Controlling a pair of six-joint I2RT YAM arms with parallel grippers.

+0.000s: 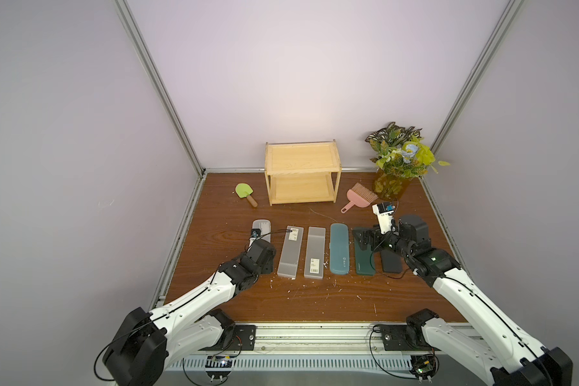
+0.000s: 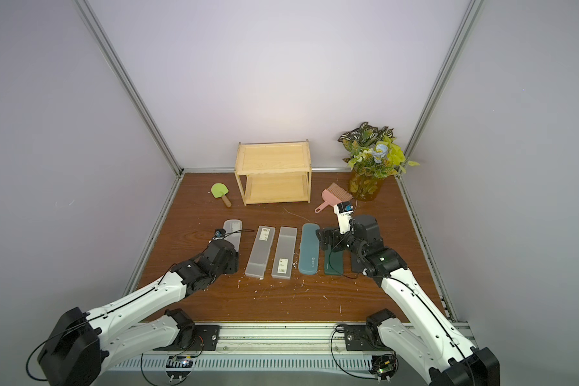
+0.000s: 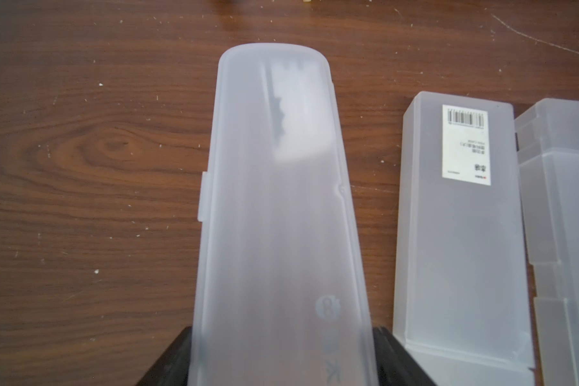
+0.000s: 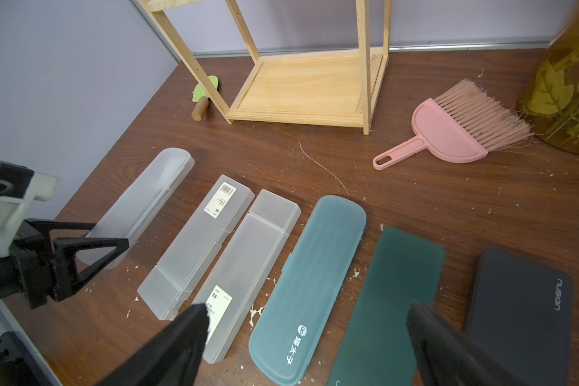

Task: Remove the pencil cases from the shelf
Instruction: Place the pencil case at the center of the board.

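Shelf [image 1: 301, 160] empty. Left claw [image 3: 281, 367] clamped on near end of frosted case [image 3: 274, 200], leftmost of six rowed on worktop [image 1: 281, 300], long axis running straight from claw toward shelf. Right claw [image 4: 306, 307] wide open, empty, over green case [image 4: 391, 300]. Judge: release only.

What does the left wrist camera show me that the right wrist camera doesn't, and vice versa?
Only left wrist: the side clasp and embossed logo on the rounded frosted case. Only right wrist: the shelf, pink brush, green spatula, vase, teal case, dark green case, black case, and the open right end effector. Both: that rounded case gripped by the left end effector, the barcode-labelled frosted case, the frosted case beside it, and the table.
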